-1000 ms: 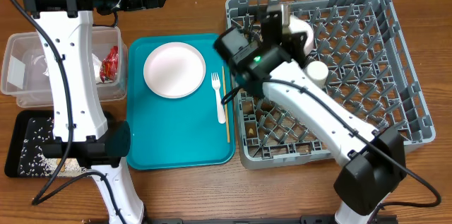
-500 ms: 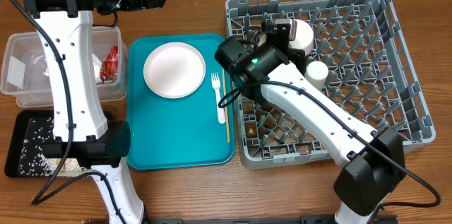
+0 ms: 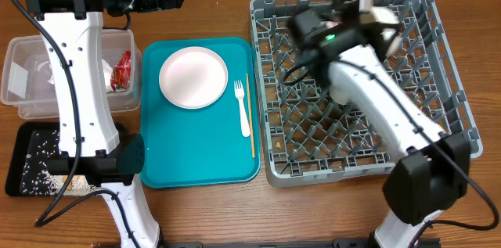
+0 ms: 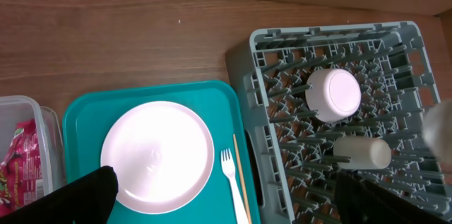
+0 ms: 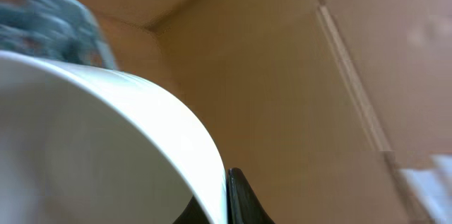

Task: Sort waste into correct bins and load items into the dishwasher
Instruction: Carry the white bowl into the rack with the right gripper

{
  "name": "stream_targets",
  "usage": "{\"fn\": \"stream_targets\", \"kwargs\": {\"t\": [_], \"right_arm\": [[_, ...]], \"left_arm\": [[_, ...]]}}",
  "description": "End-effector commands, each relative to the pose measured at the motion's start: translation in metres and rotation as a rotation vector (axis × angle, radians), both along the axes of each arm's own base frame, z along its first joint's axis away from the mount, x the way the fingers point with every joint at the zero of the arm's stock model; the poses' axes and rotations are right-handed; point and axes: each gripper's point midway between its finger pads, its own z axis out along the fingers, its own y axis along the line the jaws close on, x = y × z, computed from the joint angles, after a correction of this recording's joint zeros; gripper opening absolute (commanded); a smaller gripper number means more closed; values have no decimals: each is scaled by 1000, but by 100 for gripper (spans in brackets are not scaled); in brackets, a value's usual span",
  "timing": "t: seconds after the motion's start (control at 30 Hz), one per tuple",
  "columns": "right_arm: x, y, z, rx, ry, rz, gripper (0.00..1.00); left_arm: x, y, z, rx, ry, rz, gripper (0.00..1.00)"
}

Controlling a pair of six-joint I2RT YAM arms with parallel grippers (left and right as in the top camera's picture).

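Note:
My right gripper [image 3: 377, 18] is blurred over the back of the grey dishwasher rack [image 3: 454, 123]. It is shut on the rim of a white bowl [image 5: 106, 146], pinched between its dark fingers [image 5: 238, 199]. Another white bowl [image 4: 334, 95] sits upside down in the rack, with a small white cup [image 4: 362, 153] lying beside it. The pale plate [image 3: 193, 77], white fork [image 3: 242, 111] and wooden stick [image 3: 250, 115] lie on the teal tray [image 3: 196, 158]. My left gripper [image 4: 233, 203] hangs open high above the tray, holding nothing.
At the left stands the clear tub [image 3: 31, 76] holding a red wrapper [image 3: 123, 70] and white paper. The black tray [image 3: 19, 150] in front of it has rice grains. The left arm's white links [image 3: 78, 84] cross over both bins.
My right arm has swung quickly from the rack's left side toward its back right, carrying the bowl. The left arm has not moved.

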Motion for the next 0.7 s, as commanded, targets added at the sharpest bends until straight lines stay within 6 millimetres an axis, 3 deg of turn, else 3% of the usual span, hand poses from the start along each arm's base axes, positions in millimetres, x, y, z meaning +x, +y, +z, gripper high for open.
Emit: {"fn": "stream_targets", "kwargs": {"t": [0.0, 0.27, 0.57, 0.67], "right_arm": [[-1, -6, 20, -127, 73, -19, 4], [-1, 17, 20, -142, 96, 42, 4], [-4, 67, 19, -132, 62, 162, 4], [-5, 84, 9, -149, 84, 205, 4]], "left_arm": [[-3, 2, 9, 5, -28, 1, 100], [-3, 2, 9, 5, -28, 1, 100], [-3, 2, 9, 5, -28, 2, 100], [-3, 2, 9, 5, -28, 1, 100]]}}
